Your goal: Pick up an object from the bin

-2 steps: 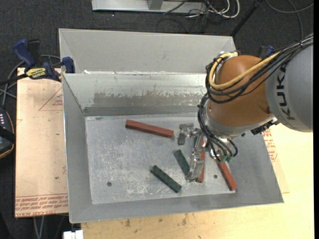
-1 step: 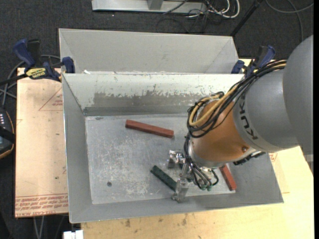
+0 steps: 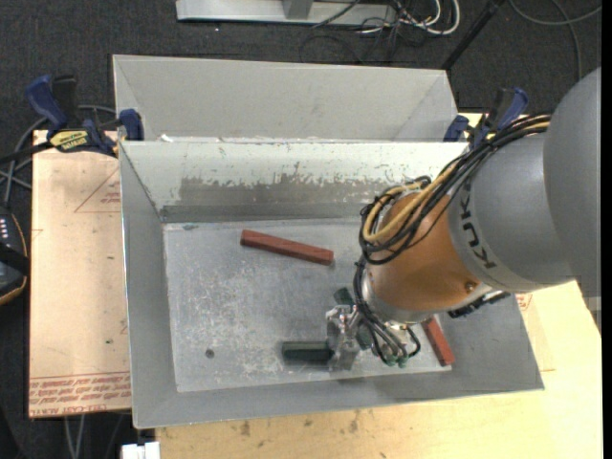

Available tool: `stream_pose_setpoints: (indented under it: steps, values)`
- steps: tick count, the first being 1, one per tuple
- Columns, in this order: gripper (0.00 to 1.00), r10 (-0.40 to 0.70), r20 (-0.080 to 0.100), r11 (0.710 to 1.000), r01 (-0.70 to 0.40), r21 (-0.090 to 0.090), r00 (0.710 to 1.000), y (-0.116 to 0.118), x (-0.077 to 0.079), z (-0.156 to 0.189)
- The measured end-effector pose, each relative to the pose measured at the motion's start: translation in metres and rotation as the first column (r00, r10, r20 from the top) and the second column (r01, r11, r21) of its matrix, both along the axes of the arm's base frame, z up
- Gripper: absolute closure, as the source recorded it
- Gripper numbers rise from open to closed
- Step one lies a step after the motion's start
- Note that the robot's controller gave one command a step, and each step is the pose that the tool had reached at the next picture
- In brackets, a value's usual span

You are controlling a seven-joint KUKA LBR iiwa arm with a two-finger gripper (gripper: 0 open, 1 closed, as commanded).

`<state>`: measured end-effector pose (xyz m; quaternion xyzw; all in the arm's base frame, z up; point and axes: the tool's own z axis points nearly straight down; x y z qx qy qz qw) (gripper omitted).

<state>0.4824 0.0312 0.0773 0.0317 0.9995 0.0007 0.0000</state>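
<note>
Now, gripper (image 3: 344,340): low in the bin, close to the near edge and right of its middle. Whether it is apart or together I cannot tell, since the wrist above covers it.
Arm: an orange cover (image 3: 421,266) and looped cables (image 3: 387,220) sit on the wrist, which reaches in over the bin's right side.
Nearest thing: a dark, flat oblong piece (image 3: 306,355) lies along the near edge, its right end at the gripper. Touching or just beside, I cannot tell.
Other things: a red stick (image 3: 439,342) lies by the near right corner, partly under the arm. A red-brown bar (image 3: 287,247) lies well apart, toward the far wall.
Progress: nothing looks lifted. By my judgement the approach is done, while a sure grasp and the lift remain.
Surface: the grey metal bin (image 3: 201,295) has a scuffed, speckled floor and sloping walls.
Room: dark carpet (image 3: 67,27) surrounds the bin.
</note>
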Motion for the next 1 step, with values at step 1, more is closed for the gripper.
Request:
stream_pose_setpoints:
  steps: [1]
  values:
    - [1.00,0.084,0.011,0.996,-0.084,-0.002,0.996,-0.0172,0.0165,0.1546]
